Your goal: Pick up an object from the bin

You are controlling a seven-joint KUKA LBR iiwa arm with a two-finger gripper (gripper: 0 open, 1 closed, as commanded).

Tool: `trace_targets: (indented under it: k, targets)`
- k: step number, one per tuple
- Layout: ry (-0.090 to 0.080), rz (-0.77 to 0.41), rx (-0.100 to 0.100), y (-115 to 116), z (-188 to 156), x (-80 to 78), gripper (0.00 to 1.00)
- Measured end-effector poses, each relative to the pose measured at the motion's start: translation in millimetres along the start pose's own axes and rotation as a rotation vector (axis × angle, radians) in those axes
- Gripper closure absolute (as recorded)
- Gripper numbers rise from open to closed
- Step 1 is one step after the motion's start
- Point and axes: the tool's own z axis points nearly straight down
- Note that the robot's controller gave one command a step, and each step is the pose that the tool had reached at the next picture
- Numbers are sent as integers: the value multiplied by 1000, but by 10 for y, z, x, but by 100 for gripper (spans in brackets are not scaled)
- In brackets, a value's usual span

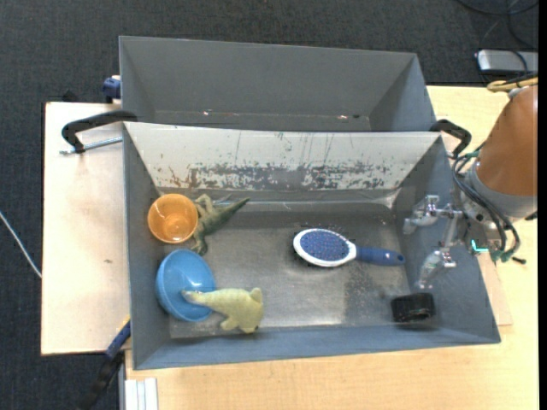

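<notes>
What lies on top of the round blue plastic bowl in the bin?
A pale yellow-green toy animal lies across the lower edge of the round blue plastic bowl. The edge beneath it is covered.

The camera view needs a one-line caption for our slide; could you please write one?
Gripper at the right side of the grey bin, close to a blue hairbrush and a small black object.

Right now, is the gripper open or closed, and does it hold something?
Gripper: open, with nothing between its fingers; a small black object lies just beside it.
</notes>
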Motion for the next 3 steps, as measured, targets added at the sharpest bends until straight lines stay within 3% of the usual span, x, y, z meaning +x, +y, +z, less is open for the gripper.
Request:
trace_targets:
  k: [1,2,3]
  targets:
    - [-4,-387,0,273,981,-336,0]
    - [-8,-388,2,269,963,-346,100]
    - [-20,-429,7,606,-405,-279,100]
